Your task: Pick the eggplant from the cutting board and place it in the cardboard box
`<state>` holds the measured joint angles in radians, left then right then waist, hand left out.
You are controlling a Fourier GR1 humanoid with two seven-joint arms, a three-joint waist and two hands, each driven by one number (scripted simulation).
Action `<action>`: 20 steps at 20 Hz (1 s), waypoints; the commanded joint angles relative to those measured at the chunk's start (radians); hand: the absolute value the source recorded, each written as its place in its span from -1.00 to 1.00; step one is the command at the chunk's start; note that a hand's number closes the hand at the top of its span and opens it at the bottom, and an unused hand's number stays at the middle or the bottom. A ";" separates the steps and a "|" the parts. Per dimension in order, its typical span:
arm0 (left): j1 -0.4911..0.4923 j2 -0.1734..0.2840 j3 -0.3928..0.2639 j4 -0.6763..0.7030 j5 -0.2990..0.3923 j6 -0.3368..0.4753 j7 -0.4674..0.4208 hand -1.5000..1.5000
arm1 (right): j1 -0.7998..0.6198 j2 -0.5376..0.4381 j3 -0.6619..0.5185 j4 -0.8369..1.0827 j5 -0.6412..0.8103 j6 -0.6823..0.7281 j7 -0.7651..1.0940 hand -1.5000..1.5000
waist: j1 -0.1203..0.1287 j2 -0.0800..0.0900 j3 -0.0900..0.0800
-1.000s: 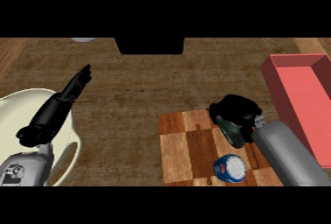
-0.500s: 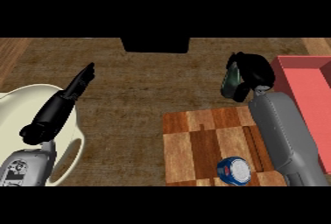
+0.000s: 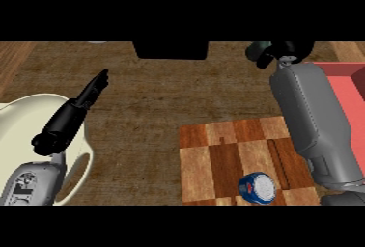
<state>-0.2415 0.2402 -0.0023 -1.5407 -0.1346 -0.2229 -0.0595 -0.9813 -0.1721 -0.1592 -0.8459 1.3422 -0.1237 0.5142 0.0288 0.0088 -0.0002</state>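
My right hand is at the far right of the head view, raised above the counter just left of the red box. Its fingers are curled round a dark greenish thing, the eggplant, of which only a small part shows. The grey right forearm crosses the right edge of the chequered wooden cutting board. My left hand rests open at the left with straight fingers pointing away, over the rim of a cream plate.
A small round blue and white object lies on the near part of the cutting board. A black block stands at the far edge of the counter. Brown counter top shows between the plate and the board.
My right hand has risen off the cutting board with the eggplant and moved away from me and to the right, up to the box's left wall. The left hand has stayed put.
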 commanded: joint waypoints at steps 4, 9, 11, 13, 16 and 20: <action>0.008 0.013 0.021 0.031 -0.004 -0.003 -0.033 0.00 | -0.075 -0.097 -0.130 0.025 0.027 -0.156 0.206 1.00 | -0.010 0.000 0.000; 0.016 0.022 0.042 0.023 0.006 -0.011 -0.017 0.00 | -0.015 -0.162 -0.171 0.009 0.017 -0.212 0.233 1.00 | -0.026 -0.007 0.000; 0.023 0.024 0.039 0.007 0.016 -0.029 -0.032 0.00 | -0.030 -0.256 -0.214 0.042 -0.030 -0.167 0.167 1.00 | -0.025 -0.006 0.000; -0.006 0.017 0.040 0.067 -0.023 -0.004 -0.067 0.00 | -0.044 -0.248 -0.215 0.073 -0.035 -0.195 0.184 1.00 | -0.023 -0.005 0.000; -0.012 0.002 0.038 0.050 -0.005 -0.008 -0.028 0.00 | 0.013 -0.335 -0.208 0.117 -0.021 -0.119 0.129 1.00 | -0.027 -0.005 0.000; 0.019 -0.009 0.027 0.003 -0.015 0.004 -0.031 0.00 | 0.008 -0.405 -0.270 0.198 -0.103 0.040 0.095 1.00 | -0.023 -0.006 0.000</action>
<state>-0.2325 0.2436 0.0295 -1.5311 -0.1376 -0.2338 -0.0730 -0.9732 -0.5039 -0.3899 -0.7089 1.2856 -0.1971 0.6372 0.0061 0.0030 0.0003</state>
